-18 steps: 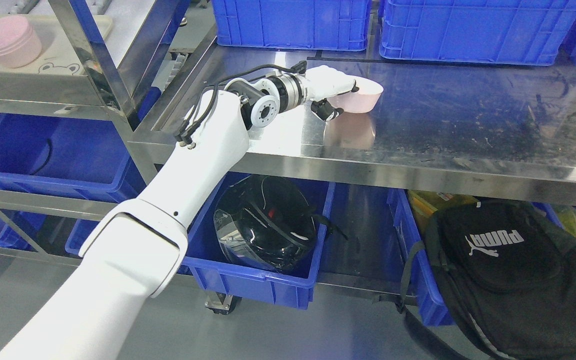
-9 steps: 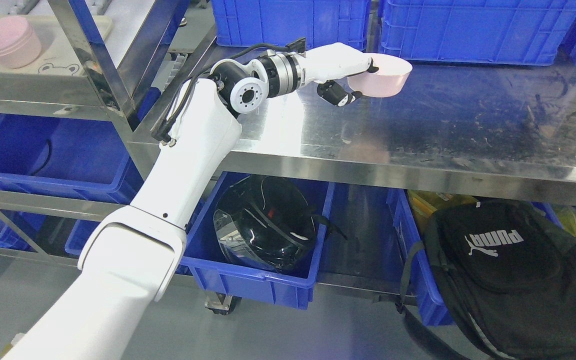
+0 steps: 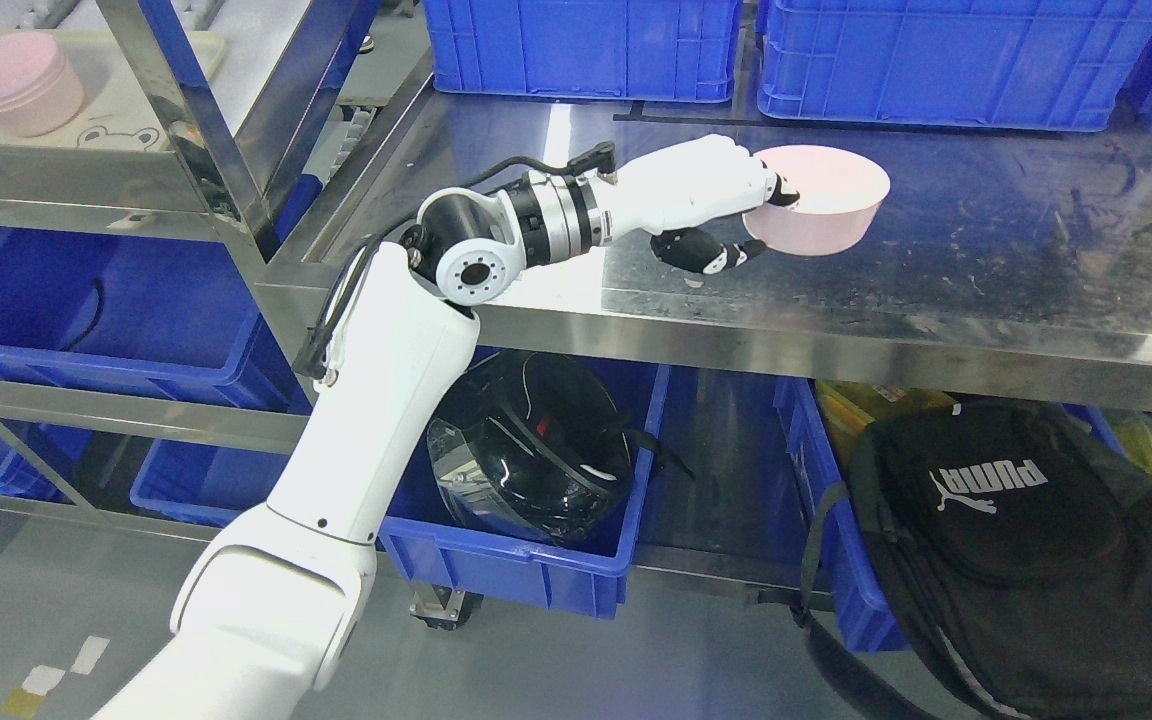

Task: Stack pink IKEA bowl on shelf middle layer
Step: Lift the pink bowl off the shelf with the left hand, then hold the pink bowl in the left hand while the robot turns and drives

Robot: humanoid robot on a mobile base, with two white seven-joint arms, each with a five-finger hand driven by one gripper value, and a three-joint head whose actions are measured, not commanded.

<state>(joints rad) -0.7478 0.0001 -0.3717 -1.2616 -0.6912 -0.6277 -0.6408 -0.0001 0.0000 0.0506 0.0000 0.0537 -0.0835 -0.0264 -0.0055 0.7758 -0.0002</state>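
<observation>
Item: pink bowl point(image 3: 821, 212), held above the steel table point(image 3: 986, 260), apart from its surface, near the table's front edge. Holder: left hand point(image 3: 711, 205), arm entered from the lower left; the right hand is not shown. Fingers: clenched on the bowl's near rim, hooked over the lip into the bowl, the thumb below and against the outer wall. The grip is taken at one side only, so the far side of the bowl is left unsupported. Destination: stack of pink bowls point(image 3: 18, 82) on a tray point(image 3: 136, 110) on the shelf point(image 3: 86, 170) at upper left, well apart from the held bowl, with an upright steel post point(image 3: 201, 150) between. Hazards, as judged: the bowl may be tipped or slipped from the pinch during the swing, since its weight hangs beyond the fingers; the post or the shelf edge may be struck if the arc is kept low; the stack may be knocked or the bowl seated crooked if it is released off centre or tilted. Nearby, not concerned: blue crates point(image 3: 586, 50), black backpack point(image 3: 1026, 540).
</observation>
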